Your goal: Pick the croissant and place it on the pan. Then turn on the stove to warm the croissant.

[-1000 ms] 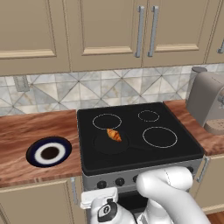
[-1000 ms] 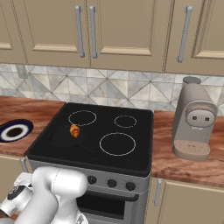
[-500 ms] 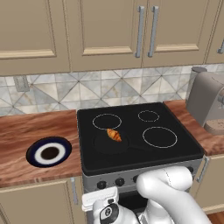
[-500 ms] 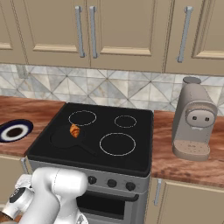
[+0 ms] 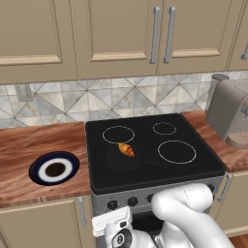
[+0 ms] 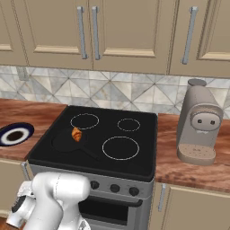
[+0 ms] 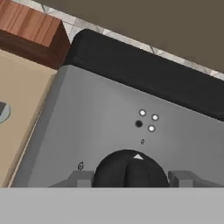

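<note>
One croissant, golden, lying on the pan at centre-left of the stove glass in the left base view; first step judged done; one black knob at bottom centre of the hand view, white pointer mark toward the top of the frame; tool straddling that knob, fingers level at its left and right flanks, part-open, no clear contact, so grip cannot be told; knob lies straight ahead between the fingers; blue-rimmed plate on the table, lower left.
</note>
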